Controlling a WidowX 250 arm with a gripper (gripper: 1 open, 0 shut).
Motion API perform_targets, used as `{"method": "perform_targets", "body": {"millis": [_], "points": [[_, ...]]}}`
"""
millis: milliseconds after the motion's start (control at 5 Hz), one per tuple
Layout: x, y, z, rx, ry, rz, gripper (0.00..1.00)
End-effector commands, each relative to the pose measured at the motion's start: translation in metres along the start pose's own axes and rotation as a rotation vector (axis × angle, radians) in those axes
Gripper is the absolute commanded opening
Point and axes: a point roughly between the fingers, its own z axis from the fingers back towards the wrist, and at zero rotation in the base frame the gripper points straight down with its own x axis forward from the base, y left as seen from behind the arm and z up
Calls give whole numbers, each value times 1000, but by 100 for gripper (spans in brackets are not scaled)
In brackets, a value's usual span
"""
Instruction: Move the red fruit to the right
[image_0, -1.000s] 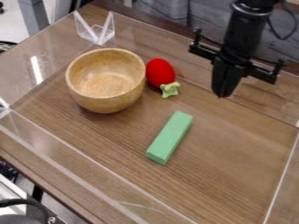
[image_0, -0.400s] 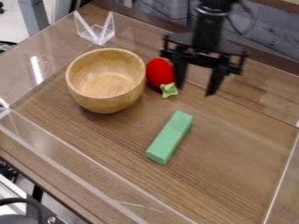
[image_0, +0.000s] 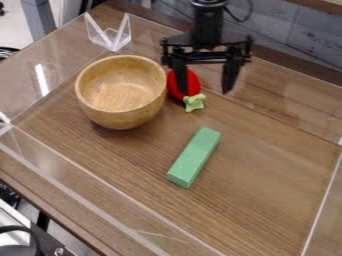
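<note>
The red fruit (image_0: 190, 83) lies on the wooden table just right of the wooden bowl (image_0: 94, 100), its green leafy cap (image_0: 197, 101) pointing toward the front. My gripper (image_0: 203, 90) hangs straight down over it, open wide. The left finger (image_0: 175, 80) stands at the fruit's left side and covers part of it. The right finger (image_0: 231, 78) is a little way off to the fruit's right. Nothing is held.
A green rectangular block (image_0: 195, 157) lies diagonally in front of the fruit. A clear plastic stand (image_0: 110, 35) sits at the back left. Low transparent walls (image_0: 40, 165) border the table, and bare wood stretches to the right of the fruit.
The gripper has moved left from the table's right side to above the fruit, rolled about its vertical axis, sunk slightly and gone from shut to wide open.
</note>
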Motion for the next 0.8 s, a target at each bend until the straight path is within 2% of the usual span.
{"method": "perform_targets", "body": {"millis": [0,200,400,600], "points": [[27,1,13,-68,-65,179,100],[45,7,9,-90,-71,357,100],[53,-2,-1,-90,-77,465,100],[55,-12,-7,-86,-91,511,100]]}}
